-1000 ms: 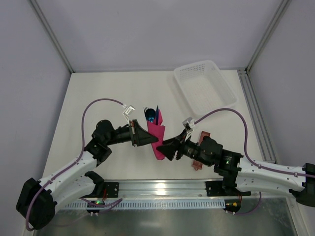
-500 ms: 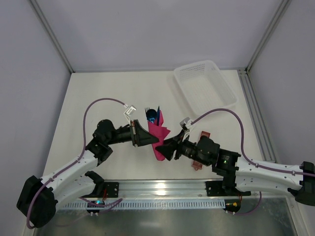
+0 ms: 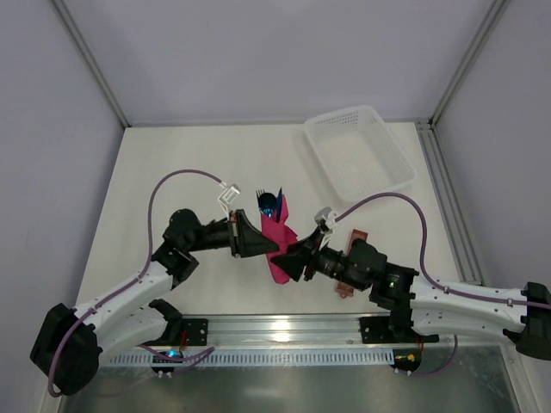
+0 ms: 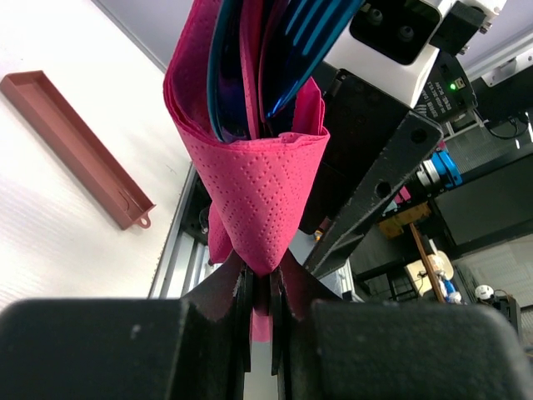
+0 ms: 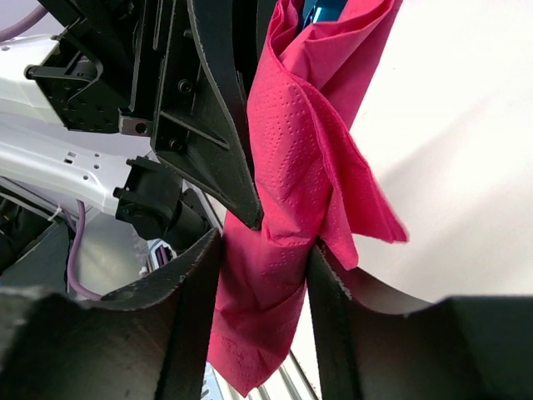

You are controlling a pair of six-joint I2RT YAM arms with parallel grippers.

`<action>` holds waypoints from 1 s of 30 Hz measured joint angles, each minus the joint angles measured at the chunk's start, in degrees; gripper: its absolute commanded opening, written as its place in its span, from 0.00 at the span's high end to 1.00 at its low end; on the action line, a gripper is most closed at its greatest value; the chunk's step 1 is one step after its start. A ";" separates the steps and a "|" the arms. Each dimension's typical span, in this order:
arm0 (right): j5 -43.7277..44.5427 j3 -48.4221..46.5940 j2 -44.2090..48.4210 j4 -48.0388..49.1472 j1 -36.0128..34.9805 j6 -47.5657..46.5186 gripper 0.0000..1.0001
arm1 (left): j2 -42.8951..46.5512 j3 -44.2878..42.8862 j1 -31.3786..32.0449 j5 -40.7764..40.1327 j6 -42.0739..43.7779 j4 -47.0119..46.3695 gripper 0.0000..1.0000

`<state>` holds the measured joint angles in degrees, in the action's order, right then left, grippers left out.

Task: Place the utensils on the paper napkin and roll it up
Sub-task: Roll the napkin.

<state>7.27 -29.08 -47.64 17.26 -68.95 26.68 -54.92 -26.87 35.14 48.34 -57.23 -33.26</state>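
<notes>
The napkin (image 3: 280, 237) sits between the two arms above the middle of the surface (image 3: 172, 163), folded into a loose magenta roll with the blue utensils (image 3: 269, 202) poking out of its far end. From above, the fork tines and a rounded blue tip show just past the paper's edge, and the handles are hidden inside the wrap. The left gripper (image 3: 269, 245) comes in from the left, and in its own view its jaws are pinched tight on the narrow lower tip of the napkin (image 4: 262, 183), with only a sliver of pink between them. Above that pinch the paper opens into a cone holding the utensils (image 4: 250, 67). The right gripper (image 3: 288, 258) meets the roll from the right, just below the left one. In the right wrist view, the napkin (image 5: 291, 208) fills the gap between its jaws and touches both fingers (image 5: 191, 317), which are still closing around the roll, with a creased flap sticking out to the side. The bundle is held clear of the surface. A reddish-brown open tray lies flat beside the right arm, partly hidden under it. A white basket (image 3: 357, 155) stands well apart at the far right.
</notes>
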 measured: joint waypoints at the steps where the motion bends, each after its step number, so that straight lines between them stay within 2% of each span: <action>1: -0.04 0.17 0.00 0.28 0.00 -0.11 0.58 | 0.00 0.00 0.00 0.26 -0.02 -0.26 1.00; 7: -0.96 1.53 0.07 2.60 0.02 -0.55 0.71 | 0.00 0.00 0.02 1.70 0.04 -0.76 1.00; 13: -2.12 2.64 1.03 4.15 0.02 -0.50 0.88 | -0.02 0.00 0.17 2.71 -0.04 -1.51 0.99; 15: -2.25 2.64 1.20 4.17 0.02 -0.52 0.96 | -0.02 0.00 0.24 2.73 -0.26 -1.75 0.93; 18: -2.45 2.67 1.27 4.20 0.04 -0.46 0.96 | 0.00 0.00 0.26 2.75 -0.46 -1.75 0.83; 19: -2.54 2.75 1.27 4.33 0.07 -0.44 0.96 | 0.00 0.00 0.26 2.78 -0.48 -1.70 0.79; 20: -2.71 2.86 1.27 4.59 0.07 -0.44 0.96 | 0.00 0.00 0.26 2.75 -0.50 -1.57 0.68; 28: -3.98 4.26 1.55 5.38 0.07 0.20 0.96 | 0.02 -0.02 0.44 2.25 -0.59 0.20 0.53; 30: -4.55 4.44 1.75 5.51 0.04 0.46 0.96 | 0.04 -0.02 0.42 1.70 -0.55 0.28 0.46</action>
<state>2.72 -24.64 -45.89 22.76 -68.90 27.14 -54.87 -26.89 35.55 50.04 -57.78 -32.97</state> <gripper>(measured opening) 0.273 0.474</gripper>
